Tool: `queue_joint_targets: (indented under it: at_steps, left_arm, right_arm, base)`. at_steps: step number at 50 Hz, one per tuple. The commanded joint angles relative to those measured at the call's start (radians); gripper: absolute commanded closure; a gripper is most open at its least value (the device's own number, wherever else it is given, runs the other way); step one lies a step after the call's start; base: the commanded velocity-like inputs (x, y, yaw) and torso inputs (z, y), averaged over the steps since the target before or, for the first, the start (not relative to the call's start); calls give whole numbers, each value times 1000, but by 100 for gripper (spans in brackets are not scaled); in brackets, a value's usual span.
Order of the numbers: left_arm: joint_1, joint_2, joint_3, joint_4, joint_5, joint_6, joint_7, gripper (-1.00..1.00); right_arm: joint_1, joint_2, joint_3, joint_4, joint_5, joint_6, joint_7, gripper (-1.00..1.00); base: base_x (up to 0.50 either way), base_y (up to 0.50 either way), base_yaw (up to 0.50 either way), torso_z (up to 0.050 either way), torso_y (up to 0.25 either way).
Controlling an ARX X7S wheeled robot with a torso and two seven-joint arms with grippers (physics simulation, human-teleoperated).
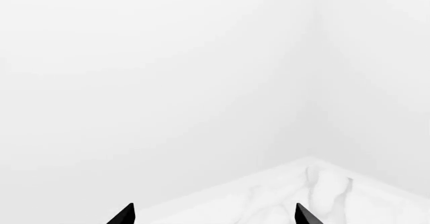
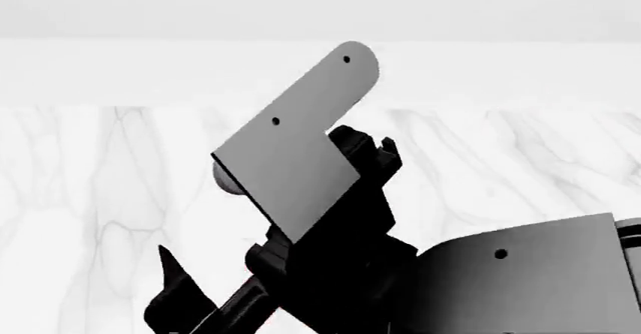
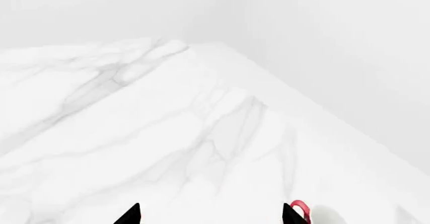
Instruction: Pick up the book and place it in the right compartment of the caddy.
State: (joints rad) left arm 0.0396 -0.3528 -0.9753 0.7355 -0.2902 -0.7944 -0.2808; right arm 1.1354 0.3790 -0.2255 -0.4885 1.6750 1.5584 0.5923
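Head view gives me almost nothing to steer by: an arm with a grey bracket [image 2: 300, 146] rises through the middle and blocks the marble tabletop [image 2: 80, 199] behind it, and I see neither the book nor the caddy in any of my three pictures. So I cannot say where the book lies or how it looks; it may sit behind that arm or outside the view.

My worry is moving blind. If I swing either arm down now, I could knock the book flat, or shove the caddy, simply because I cannot see them. I judge that I need a clear look first.

Left wrist view shows the left pincer [image 1: 215, 215] only as two dark tips spread wide, nothing between them, aimed at a far corner of the tabletop [image 1: 315, 189] and bare walls.

Right wrist view shows the right pincer [image 3: 211, 215] likewise spread with nothing held, over bare marble. Touching or just beside one tip, at about 5 o'clock in that picture, is a sliver of red rim [image 3: 300, 209], too small to name surely. If it belongs to a mug, closing or dropping the right pincer here could clip it and tip it over.
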Motion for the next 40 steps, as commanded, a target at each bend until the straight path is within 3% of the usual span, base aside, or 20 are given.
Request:
queue_joint_targets:
  at_steps: [1, 7, 29, 40]
  left_arm:
    - [3, 21, -29, -6, 17, 12, 21, -100]
    - [5, 23, -27, -6, 18, 15, 19, -100]
    - [10, 25, -23, -13, 20, 23, 18, -100]
    - [7, 23, -21, -13, 17, 21, 17, -100]
  right_arm:
    - [-15, 44, -89, -106, 295, -35, -62, -100]
    - [-28, 66, -132, -149, 332, -35, -89, -100]
    - [-85, 103, -150, -194, 180, -32, -225, -100]
    - [-119, 48, -205, -213, 49, -28, -351, -100]
  base:
    - [0, 0, 0, 0, 0]
    - [0, 0, 0, 0, 0]
    - [0, 0, 0, 0, 0]
    - [0, 0, 0, 0, 0]
